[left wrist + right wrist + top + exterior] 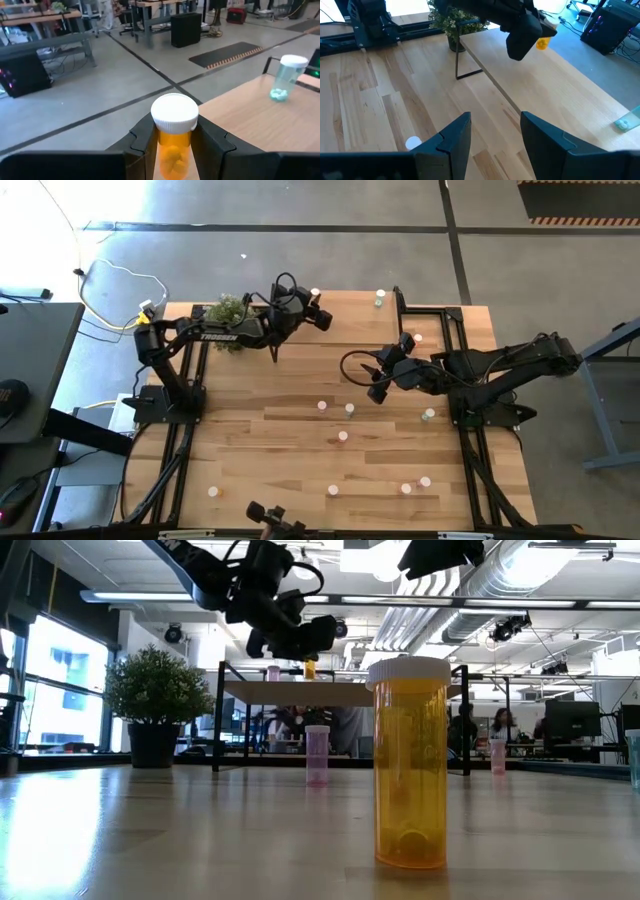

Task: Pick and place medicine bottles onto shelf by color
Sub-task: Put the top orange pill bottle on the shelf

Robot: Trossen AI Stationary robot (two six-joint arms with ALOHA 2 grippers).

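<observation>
One orange bottle sits clamped in the left gripper.

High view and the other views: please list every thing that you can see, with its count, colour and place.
table: one, light wood planks, under both arms
shelf: one, light wood on black legs, far side of the table
plant: one, green in a dark pot, beside the shelf
loose bottles: about ten, white caps, pink, orange or pale green, scattered over the table
orange bottle: one, white cap, held above the shelf
people: a few, far in the room behind
left gripper: shut on the orange bottle
right gripper: open, empty, over the table's middle
</observation>
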